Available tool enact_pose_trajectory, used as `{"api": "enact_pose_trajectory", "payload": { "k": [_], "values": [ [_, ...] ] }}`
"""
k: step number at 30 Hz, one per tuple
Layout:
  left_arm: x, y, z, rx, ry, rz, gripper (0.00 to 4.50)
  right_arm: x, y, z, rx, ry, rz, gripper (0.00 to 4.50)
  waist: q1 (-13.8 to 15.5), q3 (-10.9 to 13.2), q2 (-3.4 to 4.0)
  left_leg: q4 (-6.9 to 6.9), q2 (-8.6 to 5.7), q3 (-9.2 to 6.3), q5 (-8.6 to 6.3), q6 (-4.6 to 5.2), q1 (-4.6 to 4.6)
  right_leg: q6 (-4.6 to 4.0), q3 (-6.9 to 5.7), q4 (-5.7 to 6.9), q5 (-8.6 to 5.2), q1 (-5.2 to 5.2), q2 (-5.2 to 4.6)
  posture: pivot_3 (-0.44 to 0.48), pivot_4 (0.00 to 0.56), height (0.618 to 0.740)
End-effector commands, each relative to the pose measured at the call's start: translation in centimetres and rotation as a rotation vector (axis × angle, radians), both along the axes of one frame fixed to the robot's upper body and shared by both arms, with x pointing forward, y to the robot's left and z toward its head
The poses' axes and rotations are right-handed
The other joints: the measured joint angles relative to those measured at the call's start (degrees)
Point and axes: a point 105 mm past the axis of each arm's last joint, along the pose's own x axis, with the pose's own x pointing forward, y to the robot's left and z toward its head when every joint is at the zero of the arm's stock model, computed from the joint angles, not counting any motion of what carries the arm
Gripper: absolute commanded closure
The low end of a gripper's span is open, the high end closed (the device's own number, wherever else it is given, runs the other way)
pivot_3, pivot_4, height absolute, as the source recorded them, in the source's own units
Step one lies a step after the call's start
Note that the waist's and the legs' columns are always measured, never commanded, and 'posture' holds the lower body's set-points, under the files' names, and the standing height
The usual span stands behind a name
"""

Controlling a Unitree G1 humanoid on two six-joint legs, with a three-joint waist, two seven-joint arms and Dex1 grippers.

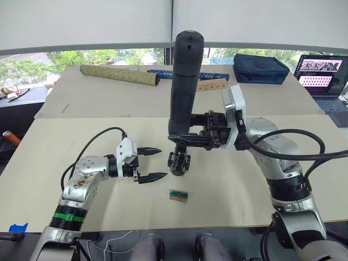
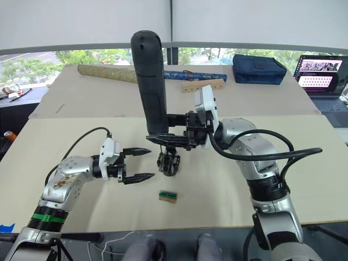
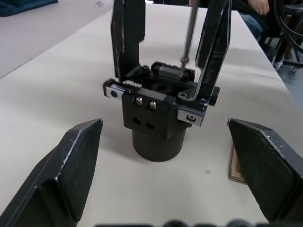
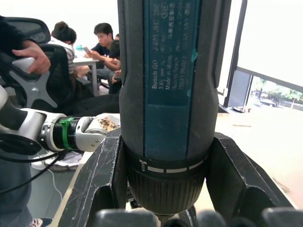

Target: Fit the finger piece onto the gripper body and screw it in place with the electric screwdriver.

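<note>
1. The left gripper [image 1: 156, 163] hovers low over the tan table [image 1: 54, 152], its two black fingers spread apart with nothing between them, pointed toward the gripper body.
2. The gripper body [image 1: 179, 160] stands on its rounded base near the middle of the table, just beside the left gripper's fingertips. In the left wrist view it sits between the open fingers' line of sight, two upright black fingers rising from its top.
3. A small green-and-tan block [image 1: 178, 195] lies on the table in front of the gripper body, apart from it.
4. The electric screwdriver [image 1: 183, 87] stands upright, its metal bit [image 3: 188, 35] reaching down to the top of the gripper body.
5. The right gripper [image 1: 187, 138] is clamped around the screwdriver's lower barrel.
</note>
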Motion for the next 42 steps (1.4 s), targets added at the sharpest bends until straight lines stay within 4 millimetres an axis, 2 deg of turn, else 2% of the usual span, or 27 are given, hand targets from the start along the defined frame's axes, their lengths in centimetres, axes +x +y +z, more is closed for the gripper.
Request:
{"api": "enact_pose_trajectory", "payload": {
  "k": [1, 42],
  "values": [
    [0.2, -0.4, 0.6, 0.003, -0.042, -0.015, 0.00, -0.6, 0.3, 1.5, 0.031, -0.070, 0.037, 2.60, 0.0, 0.0, 0.00, 0.00, 0.00, 0.00, 0.00, 0.00, 0.00, 0.00, 0.00, 0.00, 0.00, 0.00, 0.00, 0.000, 0.150, 0.740],
    [0.1, -0.8, -0.4, 0.013, -0.028, -0.028, 0.00, 0.5, 0.5, 1.1, -0.004, 0.010, 0.050, 2.60, -0.5, 0.0, 0.00, 0.00, 0.04, -0.04, 0.00, 0.00, -0.03, 0.01, -0.01, 0.01, 0.01, -0.02, -0.01, 0.000, 0.150, 0.740]
  ]
}}
